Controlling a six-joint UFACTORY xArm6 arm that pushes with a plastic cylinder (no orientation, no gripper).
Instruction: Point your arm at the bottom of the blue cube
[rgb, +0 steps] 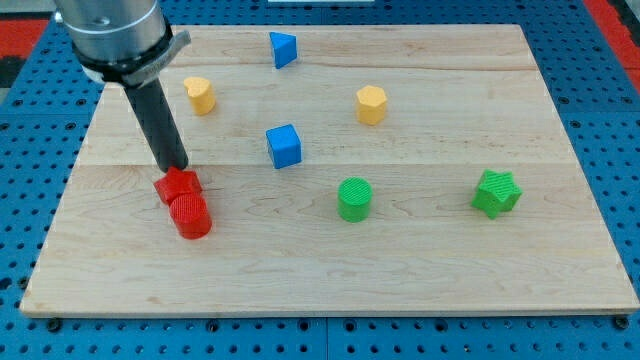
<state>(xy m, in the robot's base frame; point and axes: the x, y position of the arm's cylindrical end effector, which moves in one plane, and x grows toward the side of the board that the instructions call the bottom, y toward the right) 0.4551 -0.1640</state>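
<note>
The blue cube (284, 146) sits near the middle of the wooden board (430, 270). My tip (175, 167) is at the view's left, well left of the blue cube and slightly lower. It rests just above a red star-like block (177, 185), which touches a red cylinder (190, 216) below it.
A blue triangular block (283, 49) lies at the view's top. A yellow block (201, 94) is at upper left and a yellow block (371, 104) at upper right. A green cylinder (354, 198) and a green star (497, 193) lie to the right.
</note>
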